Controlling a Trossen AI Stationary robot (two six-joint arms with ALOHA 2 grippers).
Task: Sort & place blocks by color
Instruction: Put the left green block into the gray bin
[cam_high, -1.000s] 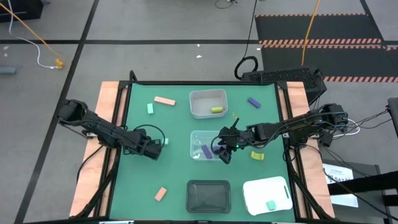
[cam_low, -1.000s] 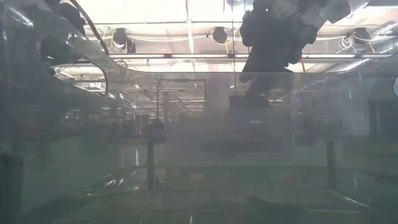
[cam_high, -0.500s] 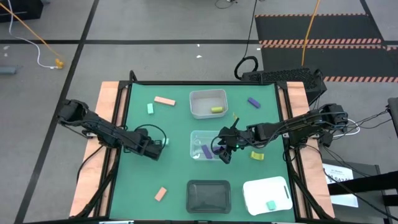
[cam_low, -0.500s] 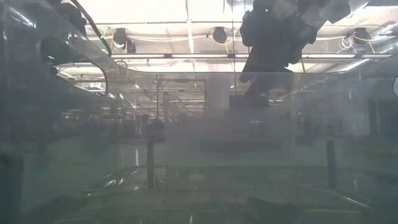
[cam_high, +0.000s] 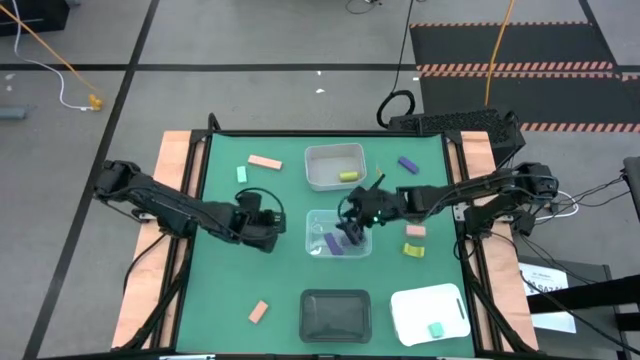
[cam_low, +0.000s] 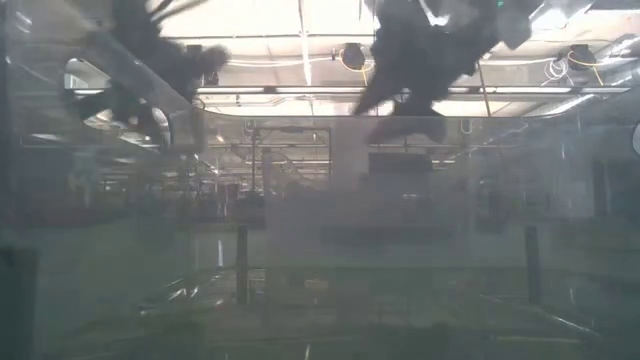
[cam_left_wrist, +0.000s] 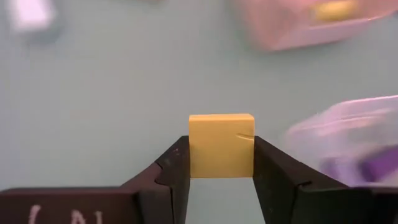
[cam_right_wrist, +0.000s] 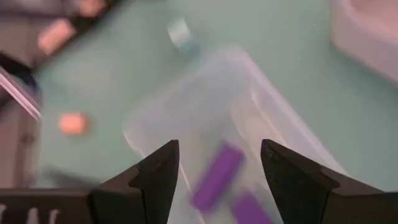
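My left claw (cam_left_wrist: 221, 163) is clamped on a yellow block (cam_left_wrist: 221, 145), carried above the green counter (cam_left_wrist: 124, 81). Ahead of it, slightly right, the tray holding a yellow block (cam_left_wrist: 336, 10) is the likely target. My right claw (cam_right_wrist: 219, 168) hangs open over the clear tray (cam_right_wrist: 186, 106), purple blocks (cam_right_wrist: 216, 175) beneath.

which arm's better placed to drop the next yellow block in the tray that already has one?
Left. The left hand already grips a yellow block. The right hand is open and empty over the clear tray of purple blocks.
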